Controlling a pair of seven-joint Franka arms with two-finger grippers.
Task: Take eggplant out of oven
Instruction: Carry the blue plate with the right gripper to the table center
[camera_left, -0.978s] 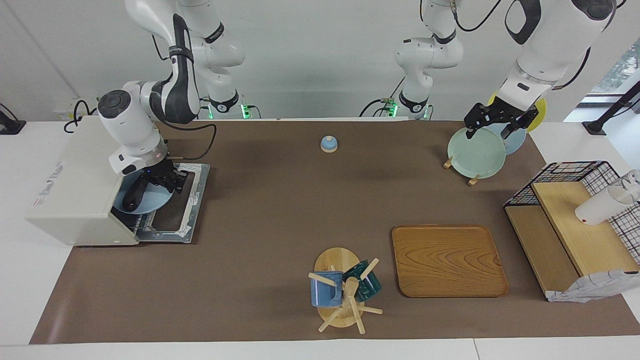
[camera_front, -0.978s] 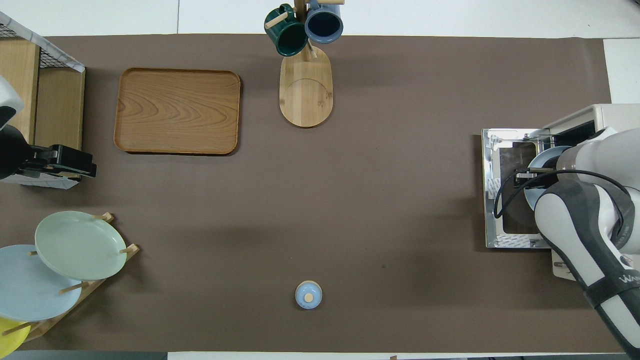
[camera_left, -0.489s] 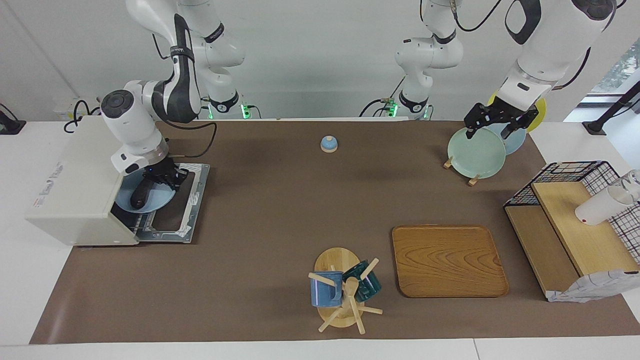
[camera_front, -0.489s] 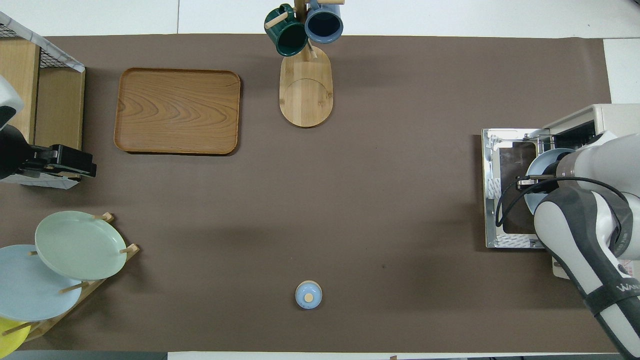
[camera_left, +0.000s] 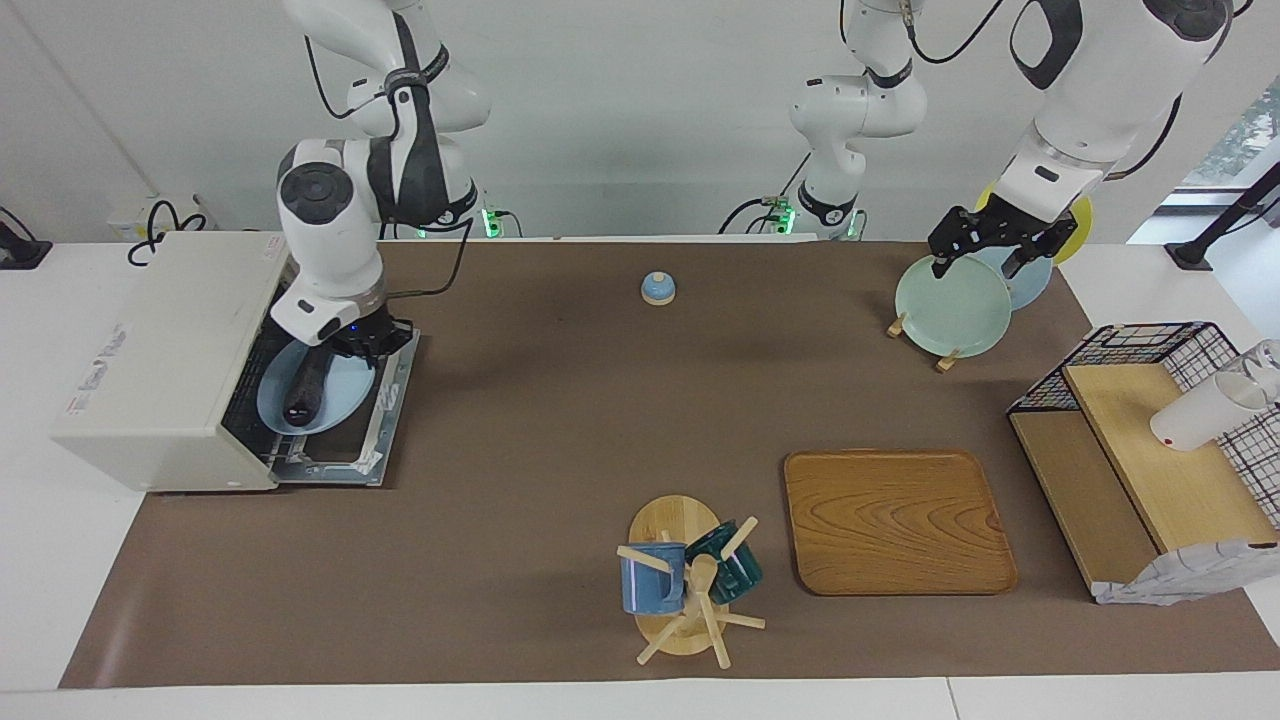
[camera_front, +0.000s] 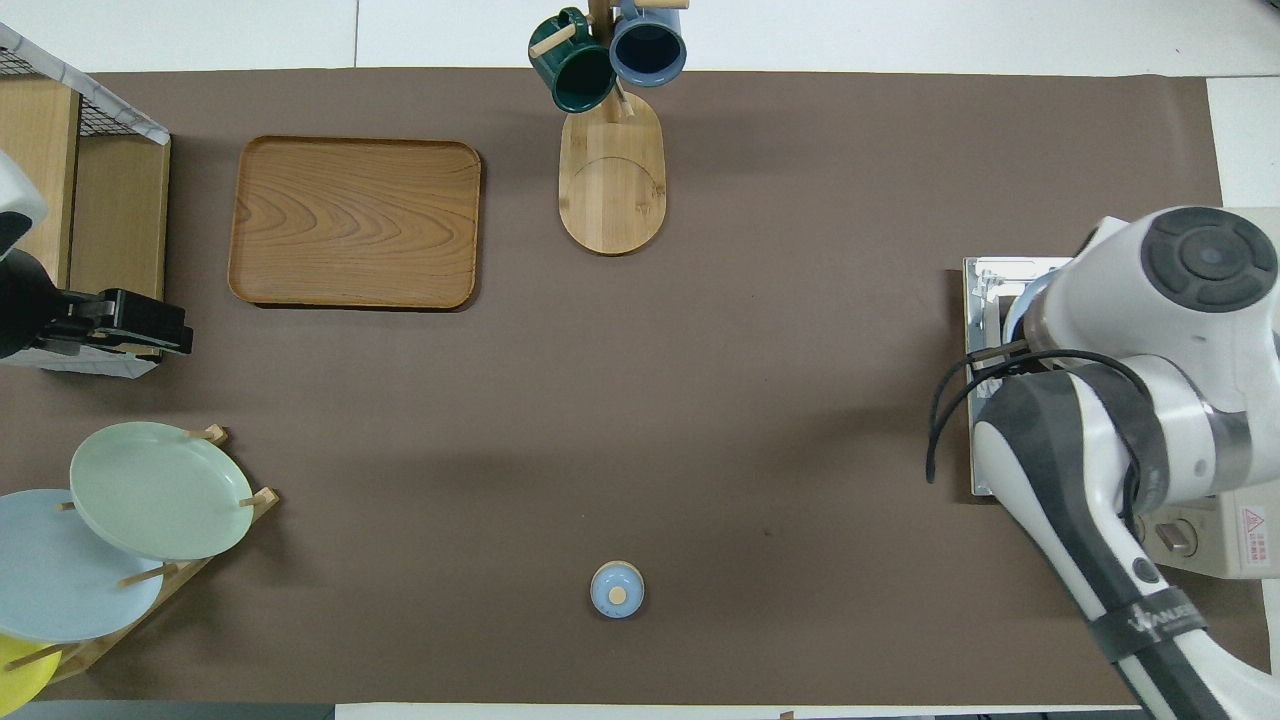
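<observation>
— At the right arm's end of the table, what's on the oven (camera_left: 160, 350) door?
— 1 blue plate (camera_left: 340, 385) carrying the eggplant (camera_left: 305, 385); right gripper (camera_left: 368, 340) pinches the plate's rim.
— And the left gripper (camera_left: 985, 245)?
— By the shelf's edge, fingers spread.

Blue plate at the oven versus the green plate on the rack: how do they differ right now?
The blue plate lies flat, partly out of the oven over its open door, and carries the eggplant. The green plate stands tilted in its wooden rack and carries nothing. Both are round and pale.
</observation>
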